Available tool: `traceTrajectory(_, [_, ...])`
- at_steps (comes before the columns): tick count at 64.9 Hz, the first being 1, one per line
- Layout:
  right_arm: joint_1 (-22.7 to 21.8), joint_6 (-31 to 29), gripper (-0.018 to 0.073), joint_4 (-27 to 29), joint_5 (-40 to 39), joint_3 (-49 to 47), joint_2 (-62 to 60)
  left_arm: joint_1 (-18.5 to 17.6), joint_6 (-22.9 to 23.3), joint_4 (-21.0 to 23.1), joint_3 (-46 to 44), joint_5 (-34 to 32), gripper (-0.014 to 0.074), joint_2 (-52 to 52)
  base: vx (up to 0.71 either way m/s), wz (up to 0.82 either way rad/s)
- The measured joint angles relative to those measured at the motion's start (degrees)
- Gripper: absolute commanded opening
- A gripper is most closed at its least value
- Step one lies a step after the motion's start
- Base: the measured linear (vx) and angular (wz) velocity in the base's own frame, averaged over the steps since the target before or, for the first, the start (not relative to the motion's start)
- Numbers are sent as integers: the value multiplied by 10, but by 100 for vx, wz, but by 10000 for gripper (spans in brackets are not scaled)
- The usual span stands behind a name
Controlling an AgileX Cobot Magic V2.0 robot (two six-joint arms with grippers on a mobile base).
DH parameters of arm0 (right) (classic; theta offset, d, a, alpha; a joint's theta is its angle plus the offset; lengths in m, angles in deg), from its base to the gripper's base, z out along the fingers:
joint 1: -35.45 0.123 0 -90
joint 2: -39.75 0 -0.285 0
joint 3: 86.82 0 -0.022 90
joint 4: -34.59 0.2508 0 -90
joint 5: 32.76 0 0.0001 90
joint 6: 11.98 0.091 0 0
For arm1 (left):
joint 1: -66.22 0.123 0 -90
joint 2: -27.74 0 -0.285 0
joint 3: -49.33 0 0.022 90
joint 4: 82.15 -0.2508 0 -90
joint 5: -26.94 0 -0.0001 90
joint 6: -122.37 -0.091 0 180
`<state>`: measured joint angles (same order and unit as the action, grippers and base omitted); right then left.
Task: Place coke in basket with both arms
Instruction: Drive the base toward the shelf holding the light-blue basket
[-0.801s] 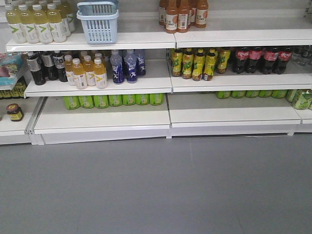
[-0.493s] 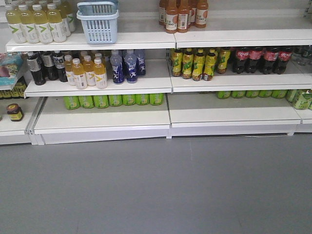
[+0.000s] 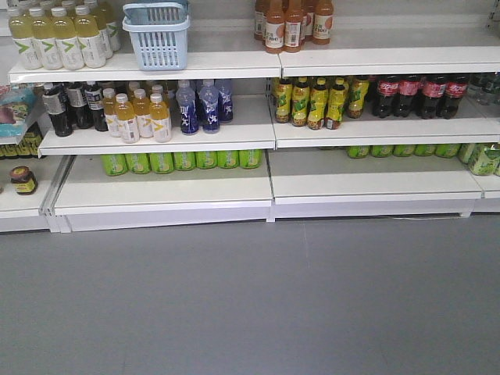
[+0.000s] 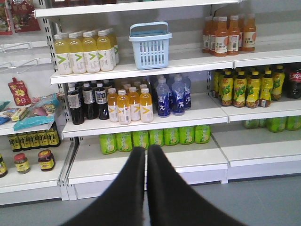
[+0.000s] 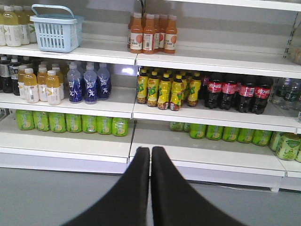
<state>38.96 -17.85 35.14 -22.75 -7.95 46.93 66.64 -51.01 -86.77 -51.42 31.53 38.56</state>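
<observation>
Up on the top shelf (image 3: pixel 234 64), the light blue basket (image 3: pixel 156 35) sits exactly where it sat a moment ago. We see nothing moved, so we judge the task unstarted. The left gripper (image 4: pixel 146 150) and right gripper (image 5: pixel 150 150) are both pinched together, empty. No red coke can shows in any view, only glossy dark cola bottles (image 3: pixel 418 95) below and right of the basket. The basket is slotted plastic with loop handles, and that shelf is smooth and white.
</observation>
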Motion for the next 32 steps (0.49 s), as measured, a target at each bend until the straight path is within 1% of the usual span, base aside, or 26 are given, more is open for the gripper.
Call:
traceTrajectory(15, [0,0,-2,0,0,0,0,0,0,0,0,0,-6,0,5,-1])
traceTrajectory(32, [0,0,-2,0,0,0,0,0,0,0,0,0,-6,0,14,-3])
